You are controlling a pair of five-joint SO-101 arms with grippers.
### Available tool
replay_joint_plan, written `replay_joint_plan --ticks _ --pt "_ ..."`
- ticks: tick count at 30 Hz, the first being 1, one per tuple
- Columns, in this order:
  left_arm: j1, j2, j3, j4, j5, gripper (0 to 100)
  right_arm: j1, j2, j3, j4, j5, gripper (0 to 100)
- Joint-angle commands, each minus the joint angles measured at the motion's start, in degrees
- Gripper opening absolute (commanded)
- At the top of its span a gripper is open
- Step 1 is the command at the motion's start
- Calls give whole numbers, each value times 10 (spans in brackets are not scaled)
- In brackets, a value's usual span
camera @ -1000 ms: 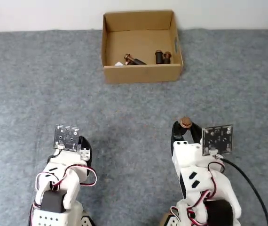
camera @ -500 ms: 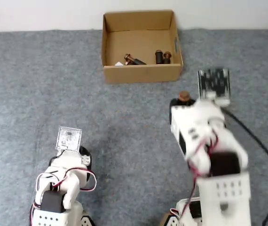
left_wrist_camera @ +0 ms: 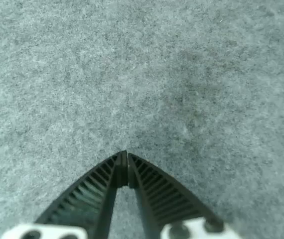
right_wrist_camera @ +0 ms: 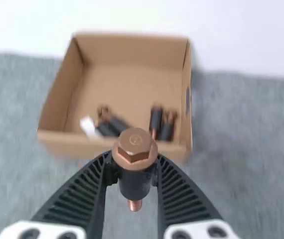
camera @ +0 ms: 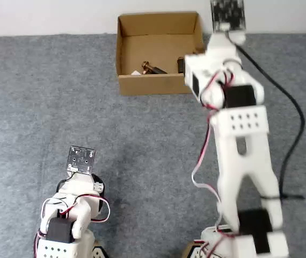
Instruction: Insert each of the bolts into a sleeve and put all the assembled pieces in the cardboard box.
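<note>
My right gripper [right_wrist_camera: 133, 172] is shut on a black sleeve with a copper bolt [right_wrist_camera: 134, 149] through it, the hex head up and the tip poking out below. It hangs just short of the front wall of the cardboard box [right_wrist_camera: 132, 47]. In the high view the right arm [camera: 225, 91] stretches to the near right corner of the cardboard box [camera: 161, 84]. Inside lie assembled pieces [right_wrist_camera: 111, 124] [right_wrist_camera: 161, 123], also visible from above [camera: 153, 68]. My left gripper [left_wrist_camera: 127, 168] is shut on nothing, low over bare carpet at the front left [camera: 80, 185].
Grey carpet [camera: 45, 97] covers the table, open between the arms and to the left of the box. A white wall [camera: 45, 16] runs behind the box. A small white scrap [right_wrist_camera: 87, 127] lies in the box. A black cable [camera: 290, 113] trails off the right arm.
The right arm has swung forward from the front of the table to the box, carrying the bolt and sleeve. The left arm has drawn back slightly.
</note>
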Motion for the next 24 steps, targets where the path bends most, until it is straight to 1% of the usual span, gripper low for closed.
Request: replay_joint_plan --ticks 1,6,11,19,24 --pt "-4 -4 -2 3 -3 5 4 65 -120 -49 -2 9" --pt "-4 -4 -2 3 -3 5 4 177 -216 -122 -1 9" --pt "-4 -4 -2 3 -3 5 4 286 -269 -185 0 9" --pt "-4 -4 -2 3 -3 5 4 444 -276 -268 0 9" --pt "-4 -4 -2 3 -3 5 -1 512 -277 -269 1 17"
